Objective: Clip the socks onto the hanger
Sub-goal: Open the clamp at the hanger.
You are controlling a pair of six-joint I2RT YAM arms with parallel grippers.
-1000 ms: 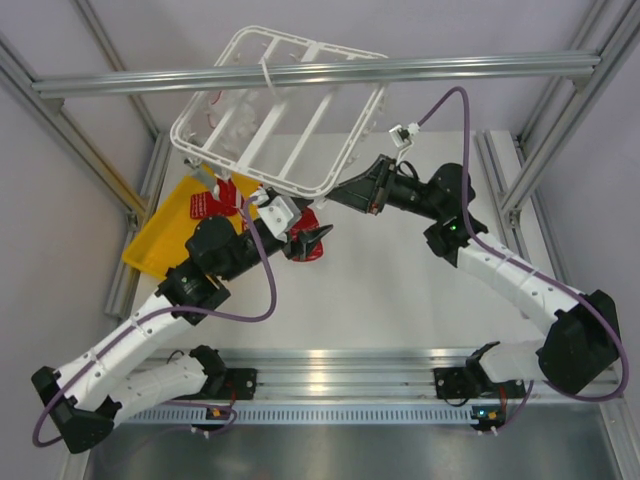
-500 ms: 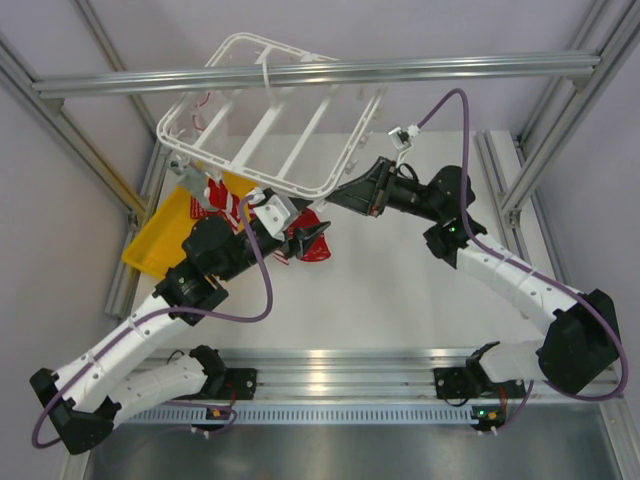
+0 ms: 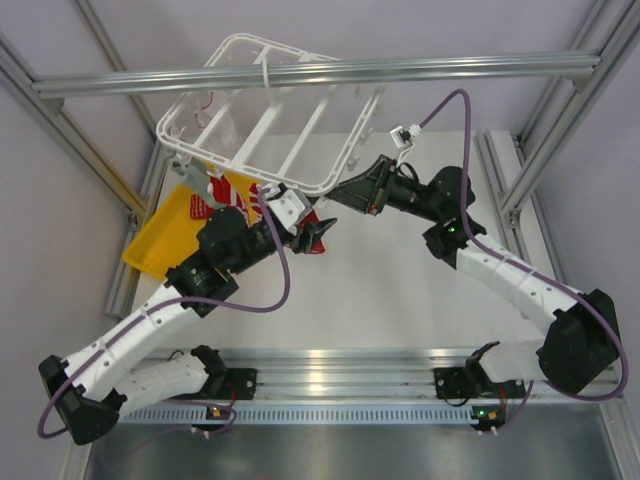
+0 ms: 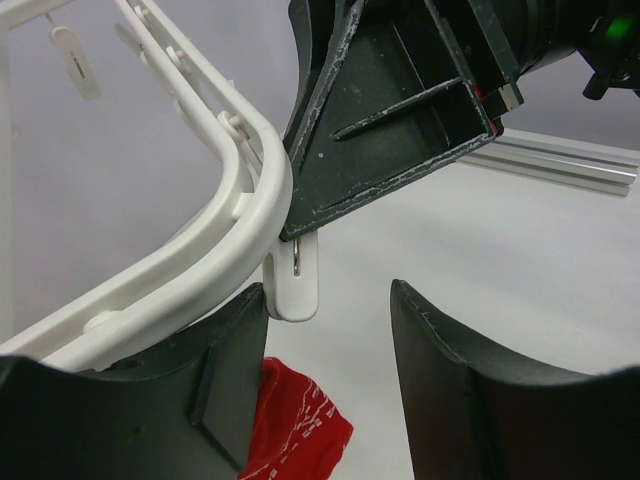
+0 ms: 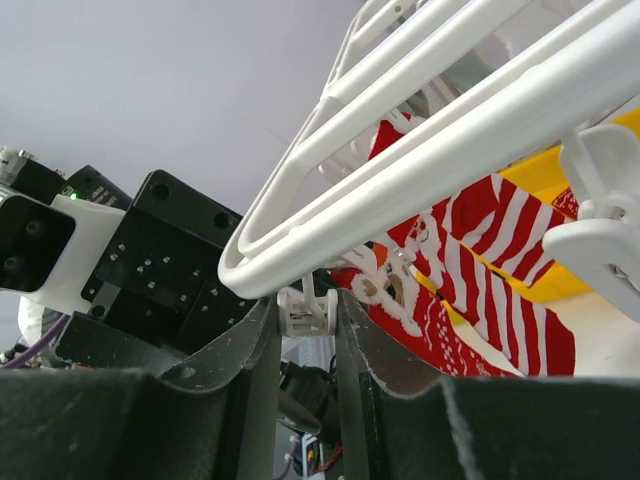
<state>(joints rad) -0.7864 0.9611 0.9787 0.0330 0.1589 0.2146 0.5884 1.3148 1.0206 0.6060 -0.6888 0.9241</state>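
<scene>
The white hanger hangs tilted above the table's back left. My right gripper is shut on a small white clip under the hanger's near corner. My left gripper is open just below that corner, and the clip dangles between its fingers, close to the left one. A red sock with white markings shows beside and below that left finger; I cannot tell whether it rests on the table. More red-and-white socks hang behind the frame over the tray.
A yellow tray with socks in it lies at the left, under the hanger. A grey aluminium beam crosses above the hanger, with slanted beams at both sides. The two grippers stand close together at the hanger's corner.
My left gripper has shifted slightly at the hanger's near corner, and its jaws have narrowed a little. The hanger has swung slightly left. The right arm has barely moved.
</scene>
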